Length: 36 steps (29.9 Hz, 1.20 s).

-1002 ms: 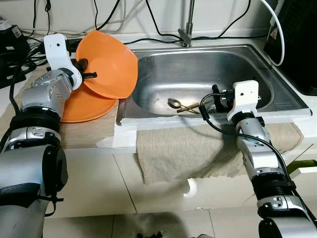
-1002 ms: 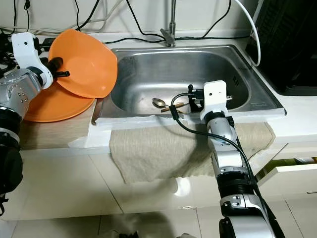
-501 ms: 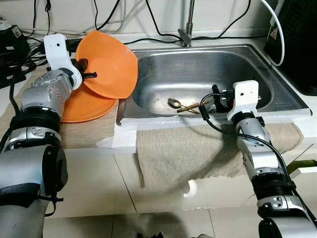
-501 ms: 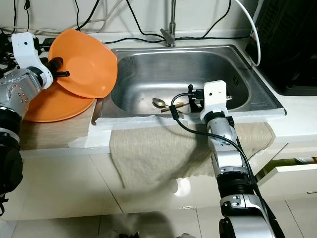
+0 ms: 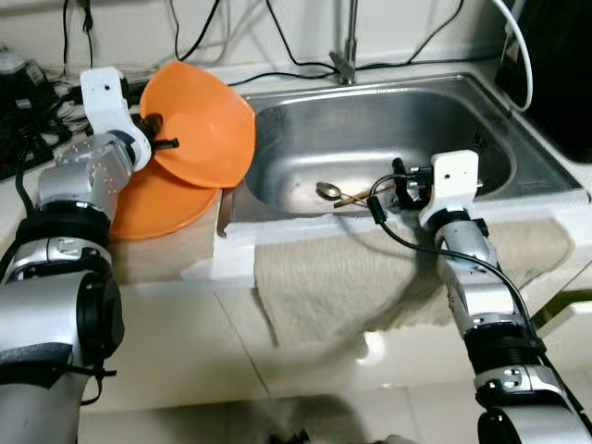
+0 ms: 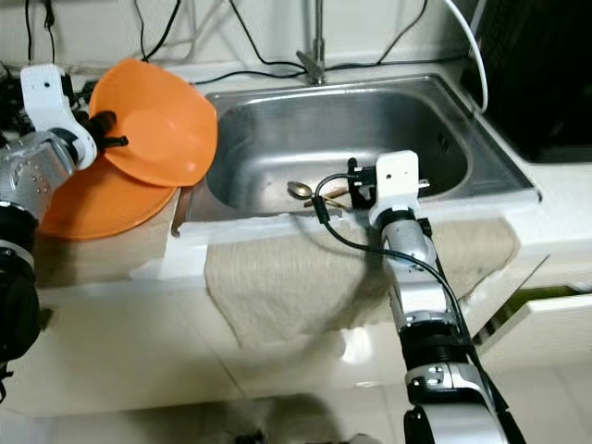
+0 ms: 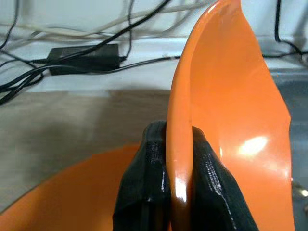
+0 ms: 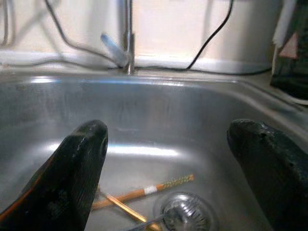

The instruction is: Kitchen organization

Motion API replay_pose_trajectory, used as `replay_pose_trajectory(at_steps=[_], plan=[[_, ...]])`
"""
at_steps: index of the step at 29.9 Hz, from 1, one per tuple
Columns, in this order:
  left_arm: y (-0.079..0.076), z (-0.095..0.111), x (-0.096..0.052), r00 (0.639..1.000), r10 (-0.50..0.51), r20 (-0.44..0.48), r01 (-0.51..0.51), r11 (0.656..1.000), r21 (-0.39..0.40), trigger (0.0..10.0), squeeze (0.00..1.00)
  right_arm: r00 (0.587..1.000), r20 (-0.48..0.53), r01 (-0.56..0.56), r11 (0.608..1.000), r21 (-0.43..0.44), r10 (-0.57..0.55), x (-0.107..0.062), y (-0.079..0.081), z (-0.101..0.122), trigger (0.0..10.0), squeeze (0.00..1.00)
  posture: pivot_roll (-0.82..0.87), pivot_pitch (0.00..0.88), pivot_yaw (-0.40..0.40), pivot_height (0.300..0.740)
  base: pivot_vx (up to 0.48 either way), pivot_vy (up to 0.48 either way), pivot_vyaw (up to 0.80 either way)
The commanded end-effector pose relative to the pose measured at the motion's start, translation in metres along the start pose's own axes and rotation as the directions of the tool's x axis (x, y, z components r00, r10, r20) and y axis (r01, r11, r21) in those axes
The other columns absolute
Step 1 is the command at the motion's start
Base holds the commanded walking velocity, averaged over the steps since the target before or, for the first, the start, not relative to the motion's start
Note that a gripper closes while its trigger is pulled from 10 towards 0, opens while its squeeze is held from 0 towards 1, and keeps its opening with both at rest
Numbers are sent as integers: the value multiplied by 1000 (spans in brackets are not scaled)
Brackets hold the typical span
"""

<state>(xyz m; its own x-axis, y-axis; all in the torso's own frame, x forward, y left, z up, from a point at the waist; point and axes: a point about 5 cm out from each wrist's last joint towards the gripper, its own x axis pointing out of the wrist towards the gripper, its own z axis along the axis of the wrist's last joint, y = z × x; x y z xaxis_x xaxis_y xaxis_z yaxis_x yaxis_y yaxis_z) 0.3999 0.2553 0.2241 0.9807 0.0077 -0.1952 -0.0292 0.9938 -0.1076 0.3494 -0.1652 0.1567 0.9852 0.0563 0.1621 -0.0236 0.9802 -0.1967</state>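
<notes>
One orange bowl (image 7: 226,110) rim sits clamped between left gripper (image 7: 179,159) jaws.

Pale kitchen counter under a cable-strewn wall.
A stainless sink (image 5: 546,180) is set in the white worktop, its tap (image 5: 347,42) rising at the back against a cream wall (image 5: 277,23) draped with black cables (image 5: 199,37). A beige cloth (image 5: 342,277) hangs over the glossy white cabinet fronts (image 5: 166,342), which catch the light.
</notes>
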Motion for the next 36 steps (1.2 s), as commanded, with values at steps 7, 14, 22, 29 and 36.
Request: replay_pose_trajectory(at_steps=[7,14,22,29,36], plan=[[13,-4,-4,999,22,-30,-21,1000,16,0,0,1000,3,-1,1000,-5,1,-2,5,2,10000,0,-397,0,276,740,0,0,0],[9,-6,-6,999,9,-31,-9,1000,18,0,0,1000,14,4,1000,-8,-4,-13,-3,1,10000,0,-371,0,225,740,0,0,0],[1,-9,-7,1000,-2,-30,2,1000,20,0,0,1000,19,9,1000,-10,-9,-22,-13,0,10000,0,-244,0,118,740,0,0,0],[-5,-11,-9,1000,-4,-29,5,1000,20,0,0,1000,14,9,1000,-11,-9,-25,-19,0,10000,0,-185,0,73,740,0,0,0],[-11,-13,-8,1000,-3,-31,4,1000,19,0,0,1000,5,10,1000,-11,-9,-24,-23,-3,10000,0,-120,0,20,740,0,0,0]])
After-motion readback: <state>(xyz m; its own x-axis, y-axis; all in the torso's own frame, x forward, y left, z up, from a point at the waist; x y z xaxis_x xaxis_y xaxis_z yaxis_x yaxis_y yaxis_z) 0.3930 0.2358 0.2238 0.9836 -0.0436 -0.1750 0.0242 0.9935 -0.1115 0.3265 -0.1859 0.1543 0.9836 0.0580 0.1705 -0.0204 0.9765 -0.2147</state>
